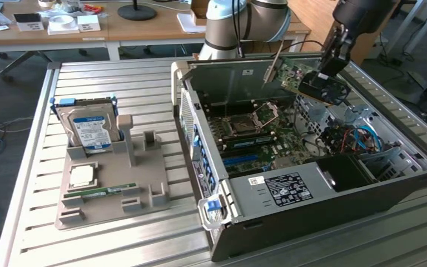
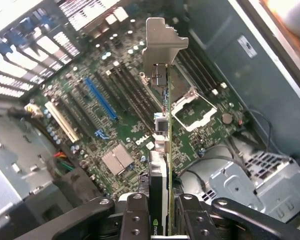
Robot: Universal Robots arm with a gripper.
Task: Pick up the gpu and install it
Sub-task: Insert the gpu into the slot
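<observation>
Now | gpu: in the air, tilted, above the open computer case, over its motherboard; silvery bracket at the end far from the claw | claw: clenched on the gpu | case: lying on the desk

gpu in gripper over motherboard; parts tray exterior view's left of case

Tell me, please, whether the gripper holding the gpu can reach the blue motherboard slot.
Probably yes: the gripper holds the gpu above the open case, and nothing covers the blue slot.
</observation>
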